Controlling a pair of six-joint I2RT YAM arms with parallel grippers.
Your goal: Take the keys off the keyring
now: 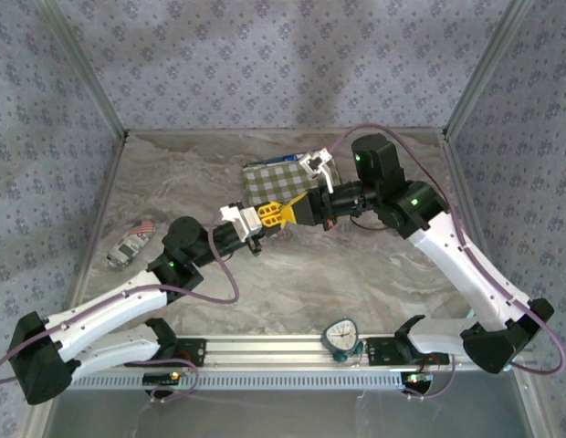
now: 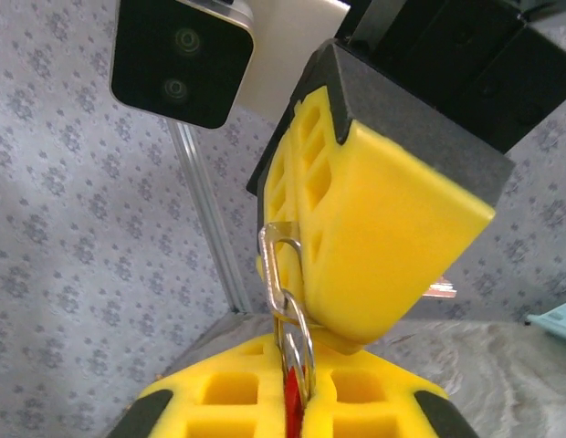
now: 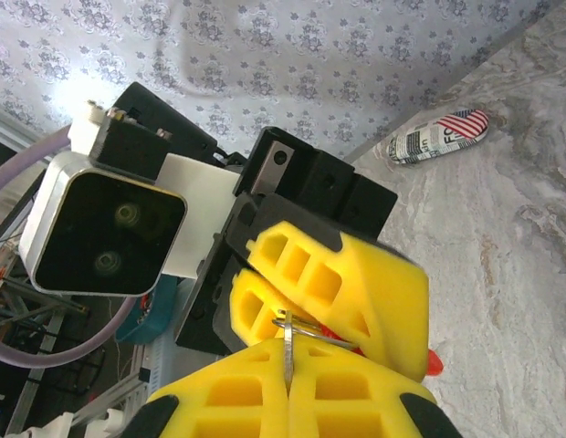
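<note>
Above the middle of the marbled table (image 1: 356, 274), the two arms met tip to tip, well clear of the surface. The left gripper (image 1: 267, 216) reached in from the near left and the right gripper (image 1: 290, 212) from the far right, their yellow ends touching or very nearly so.

The keyring (image 2: 283, 306) hung in the air between them. From the left wrist, the metal loops ran down out of the right arm's yellow fingers (image 2: 383, 237) and into the seam of the left arm's own pair, which were pressed together on the wire. A sliver of red piece (image 2: 290, 401) sat in that same seam; I could not tell what it was. From the right wrist the picture matched: the right fingers were closed flat against each other with the edge of the ring pinched upright between them. So both pairs were clamped tight on the ring, one at each side. I could not make out the keys themselves.

Behind the grippers a checked cloth (image 1: 269, 182) lay on the table. A small flag-printed object (image 1: 131, 245) lay well apart to the left, and a round dial (image 1: 340, 336) rested on the rail (image 1: 265, 347) at the near edge.
</note>
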